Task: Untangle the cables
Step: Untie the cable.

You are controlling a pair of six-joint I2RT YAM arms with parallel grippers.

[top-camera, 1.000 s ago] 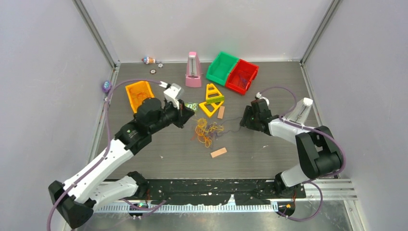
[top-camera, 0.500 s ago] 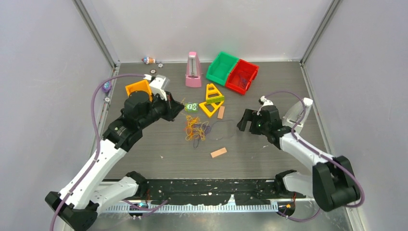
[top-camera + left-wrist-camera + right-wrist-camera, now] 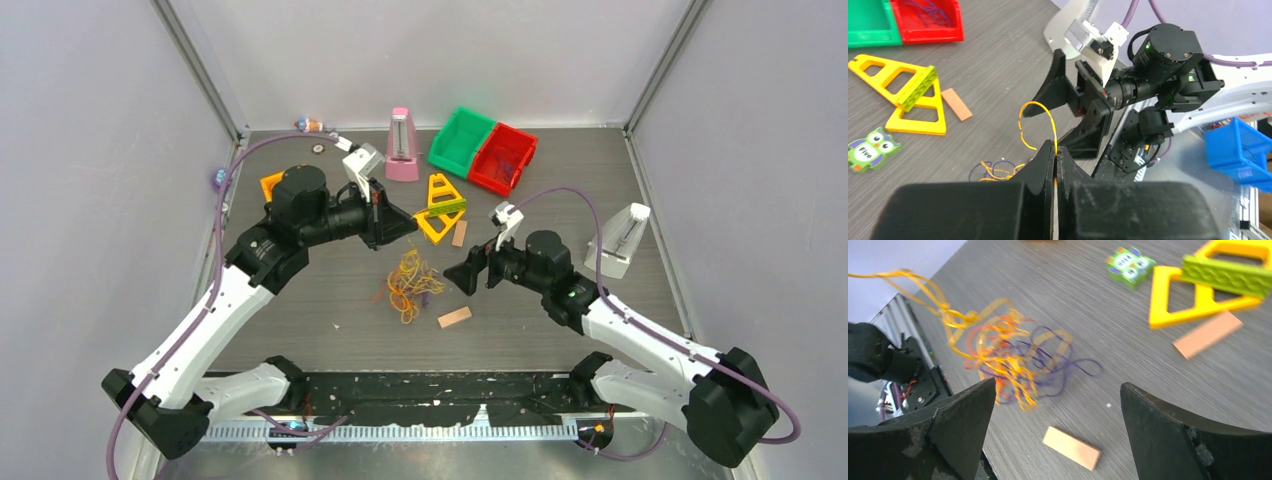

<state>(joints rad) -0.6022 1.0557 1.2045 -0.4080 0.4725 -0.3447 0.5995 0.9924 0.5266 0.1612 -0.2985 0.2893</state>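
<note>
The right hand has swung in from 3 o'clock and now sits, fingers spread wide, just at 3 o'clock of the cables heaped on the counter. The left hand, at their 12 o'clock, pinches one yellow strand.

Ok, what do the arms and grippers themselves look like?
Both the left arm and right arm are white shells with black joints, a lilac hose running along each. The left gripper and right gripper are black with tapered fingers; a white camera block sits at each wrist.
</note>
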